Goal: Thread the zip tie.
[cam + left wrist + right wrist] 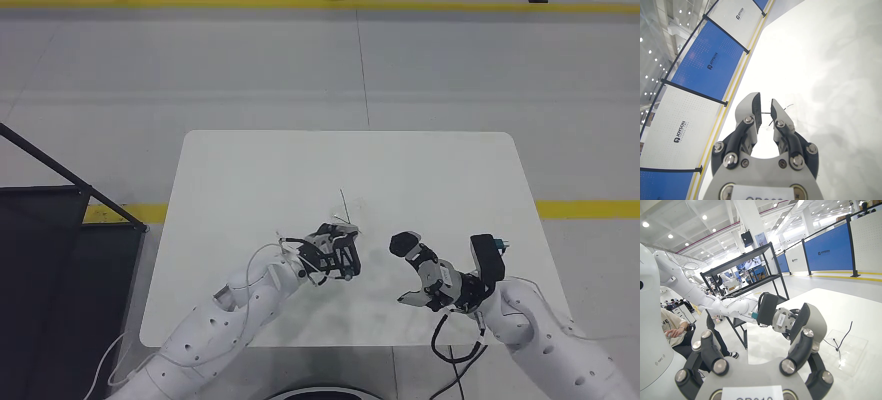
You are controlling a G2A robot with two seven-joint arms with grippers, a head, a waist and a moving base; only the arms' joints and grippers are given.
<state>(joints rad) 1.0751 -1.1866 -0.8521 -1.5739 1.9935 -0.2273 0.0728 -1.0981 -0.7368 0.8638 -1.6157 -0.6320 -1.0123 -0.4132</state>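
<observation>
The black zip tie (765, 113) lies on a clear plate (857, 349) near the middle of the surface (250, 200). Its strap is seen across the narrow gap between the left end effector's (765, 106) 2 pads (757, 109), unpinched, while the right end effector (757, 311) hangs wide open and empty just to the right. The left should probably centre the strap on its pads before closing, leaving the tip free for threading.

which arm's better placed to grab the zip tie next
Left. The left gripper is open right at the zip tie, seen between its fingers; the right gripper sits open farther off.
</observation>
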